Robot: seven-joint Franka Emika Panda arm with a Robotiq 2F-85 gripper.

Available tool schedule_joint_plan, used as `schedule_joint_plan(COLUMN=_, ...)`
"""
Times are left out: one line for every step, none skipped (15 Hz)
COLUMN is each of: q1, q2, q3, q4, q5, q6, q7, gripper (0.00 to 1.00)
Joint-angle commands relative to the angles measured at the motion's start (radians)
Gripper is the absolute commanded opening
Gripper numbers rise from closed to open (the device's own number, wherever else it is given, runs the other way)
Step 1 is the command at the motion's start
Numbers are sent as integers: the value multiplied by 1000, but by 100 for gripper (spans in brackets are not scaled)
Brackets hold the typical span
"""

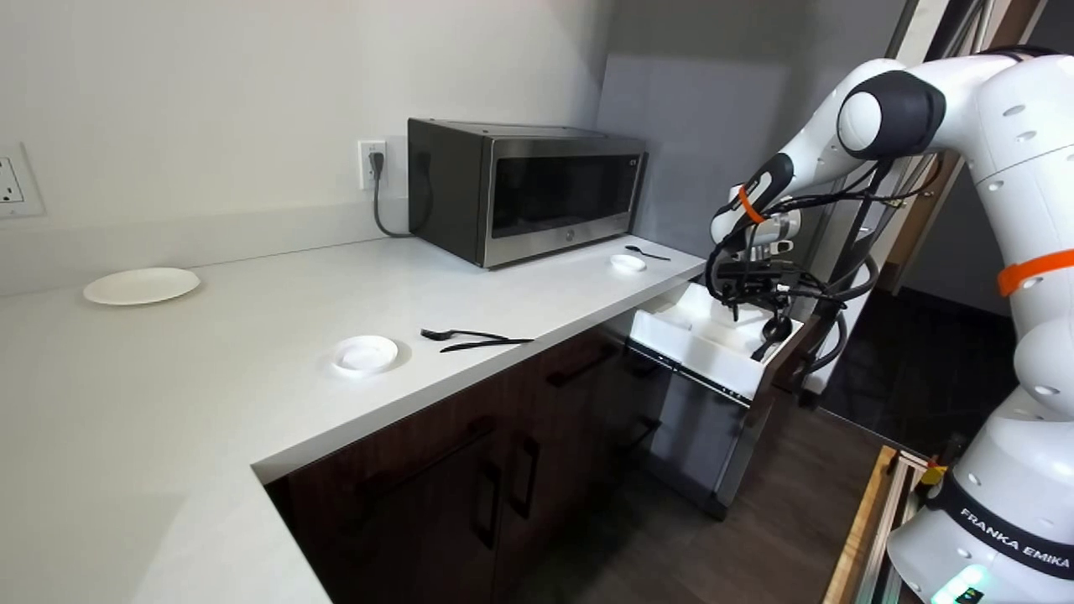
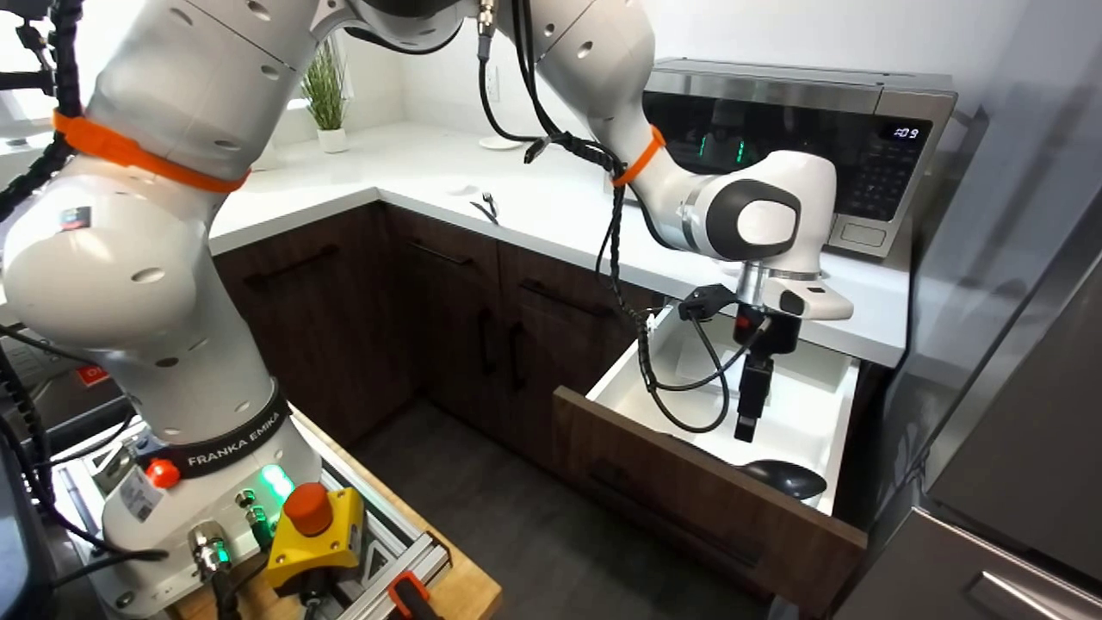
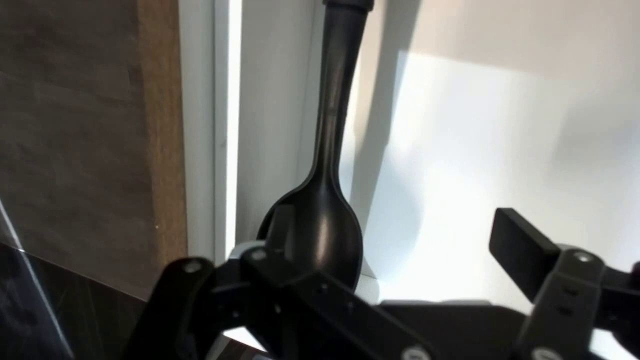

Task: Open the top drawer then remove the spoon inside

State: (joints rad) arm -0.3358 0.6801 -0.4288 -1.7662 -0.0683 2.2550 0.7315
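The top drawer is pulled open, with its white side wall showing in an exterior view and its brown front panel in an exterior view. The black spoon lies inside along the drawer's front wall; its bowl and its dark shape also show in both exterior views. My gripper is open and empty in the wrist view. One finger overlaps the spoon's bowl in the picture; the other is over the white drawer floor. In an exterior view the gripper points down over the drawer, apparently above the spoon.
The microwave stands on the white counter behind the drawer. A fork, a knife, small dishes and a dark utensil lie on the counter. A steel appliance stands beside the drawer.
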Motion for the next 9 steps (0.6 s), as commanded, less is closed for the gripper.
schedule_joint_plan(q1=-23, q2=61, q3=7, q4=69, q5=35, q6=-14, q7=-16, gripper=100)
schedule_joint_plan(q1=-31, q2=75, q3=6, q4=86, q5=39, q6=-19, q7=-20, gripper=100)
schedule_joint_plan(q1=-37, q2=87, q3=5, q4=105, q5=44, q6=-21, q7=-17, gripper=100)
schedule_joint_plan(q1=-44, q2=98, q3=6, q4=120, q5=52, q6=-21, q7=-15, gripper=100)
schedule_joint_plan(q1=-50, q2=108, q3=6, q4=139, q5=61, q6=-22, q7=-7, gripper=99)
schedule_joint_plan(q1=-56, q2=120, q3=6, q4=161, q5=67, q6=-31, q7=-3, gripper=98)
schedule_joint_plan(q1=-58, q2=134, q3=2, q4=177, q5=71, q6=-25, q7=9, gripper=98)
schedule_joint_plan(q1=-61, q2=147, q3=-1, q4=195, q5=75, q6=-25, q7=18, gripper=97)
schedule_joint_plan(q1=-64, q2=160, q3=-2, q4=213, q5=75, q6=-28, q7=22, gripper=96)
